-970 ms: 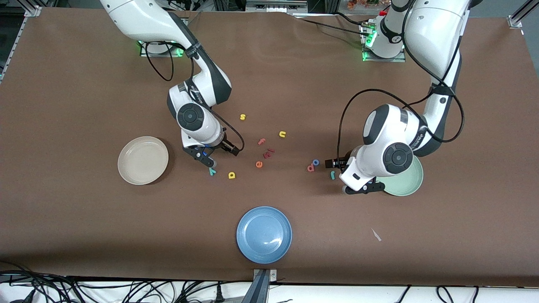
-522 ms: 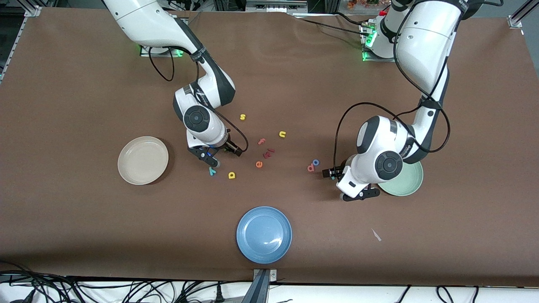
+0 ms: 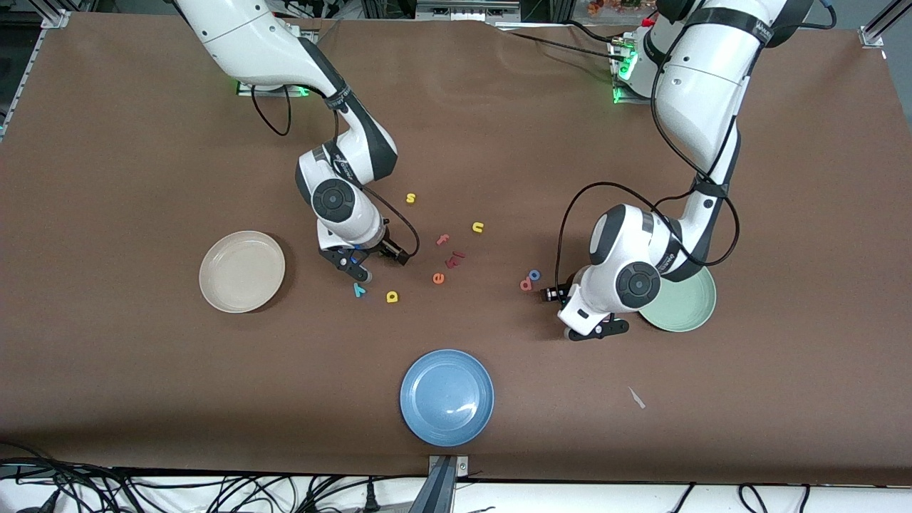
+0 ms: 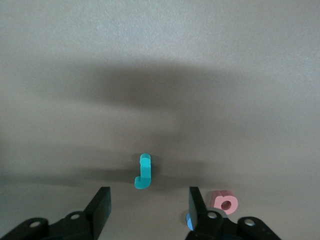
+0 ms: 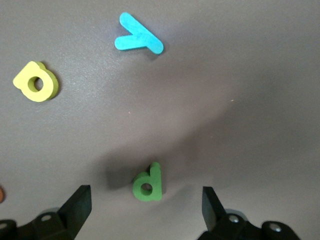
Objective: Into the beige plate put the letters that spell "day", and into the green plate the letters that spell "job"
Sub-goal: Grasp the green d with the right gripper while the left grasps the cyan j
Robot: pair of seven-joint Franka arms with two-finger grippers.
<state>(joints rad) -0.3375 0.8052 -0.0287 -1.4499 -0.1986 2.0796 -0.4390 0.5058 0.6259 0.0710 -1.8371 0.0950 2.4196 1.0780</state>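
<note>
The round cream-beige plate (image 3: 241, 271) and the round pale mint-green plate (image 3: 682, 303) are both seen empty on the brown worktop (image 3: 142, 142). The right gripper (image 5: 145, 210) is held low, jaws wide apart, around the small dark green foam "d" (image 5: 148, 183); the teal foam "y" (image 5: 138, 39) and yellow foam "a" (image 5: 36, 81) lie near. The left gripper (image 4: 148, 210) straddles the teal foam "j" (image 4: 143, 171), jaws apart – nothing gripped. Such thin letters could be nudged aside or missed – an off-centre closing would do it.

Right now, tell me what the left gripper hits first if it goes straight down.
Most likely the teal "j", lying on the brown table between the left gripper's open fingers; height above it is unclear.
</note>
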